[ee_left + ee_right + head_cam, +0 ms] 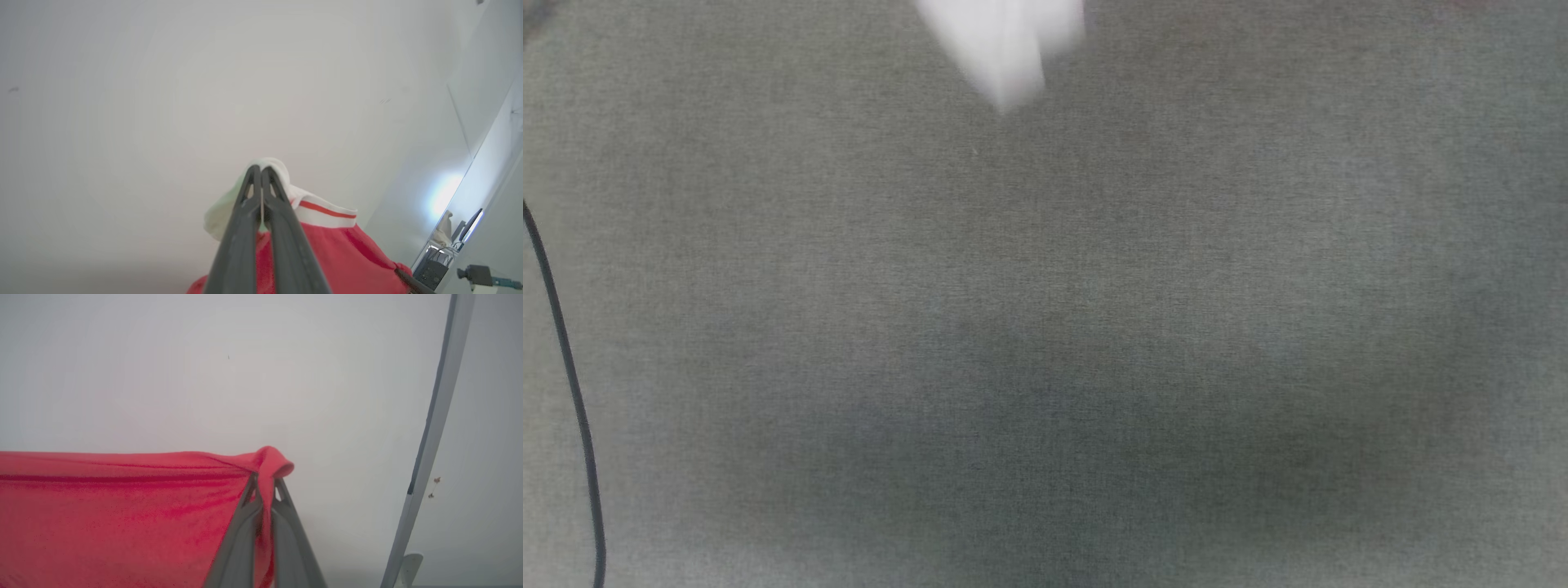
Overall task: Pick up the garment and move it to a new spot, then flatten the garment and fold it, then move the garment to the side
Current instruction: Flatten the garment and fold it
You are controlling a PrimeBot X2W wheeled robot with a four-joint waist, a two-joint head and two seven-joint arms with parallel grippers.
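My left gripper (pixel 260 173) was clamped on the jersey's (pixel 339 253) white-trimmed corner; my right gripper (pixel 265 486) pinched a red edge; the cloth hung stretched between them, aloft; soft, light, limp, I judged; corners hold best.

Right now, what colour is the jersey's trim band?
Trim band: white with red stripe, best in left wrist view.

Probably a lab: a monitor (pixel 471 225) and a cabled electronics box (pixel 432 272) against bare white panels (pixel 482 81).
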